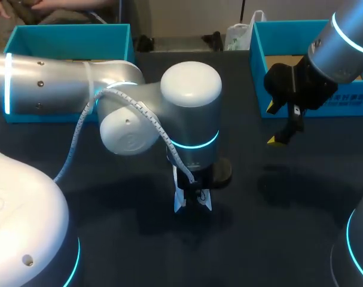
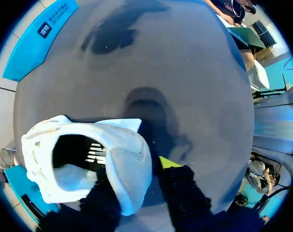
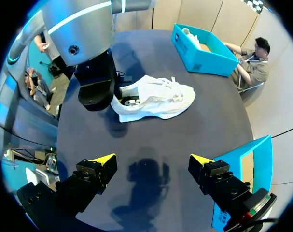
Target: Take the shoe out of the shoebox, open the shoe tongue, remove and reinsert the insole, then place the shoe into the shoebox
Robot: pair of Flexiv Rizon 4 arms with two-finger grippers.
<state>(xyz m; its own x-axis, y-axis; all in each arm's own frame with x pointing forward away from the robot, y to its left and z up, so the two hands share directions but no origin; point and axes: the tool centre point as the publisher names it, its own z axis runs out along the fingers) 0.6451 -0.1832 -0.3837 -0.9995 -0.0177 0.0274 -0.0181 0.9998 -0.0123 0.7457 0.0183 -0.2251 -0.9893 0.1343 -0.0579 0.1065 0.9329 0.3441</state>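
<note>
A white sneaker (image 3: 158, 101) stands on its sole on the dark table (image 3: 185, 140), its opening (image 2: 76, 154) facing the left wrist camera. My left gripper (image 2: 136, 174) is shut on the shoe's heel wall, one finger inside the opening and the yellow-tipped finger (image 2: 169, 163) outside. In the head view my left arm hides most of the shoe; only white bits (image 1: 180, 202) show at the left gripper (image 1: 193, 197). My right gripper (image 3: 151, 162) hangs open and empty above the table, well short of the shoe, seen in the head view near the right box (image 1: 283, 137).
A blue shoebox (image 1: 67, 42) stands at the back left and another blue box (image 1: 289, 36) at the back right of the table. In the right wrist view one box (image 3: 204, 55) lies beyond the shoe and the other box (image 3: 245, 169) beside my right gripper.
</note>
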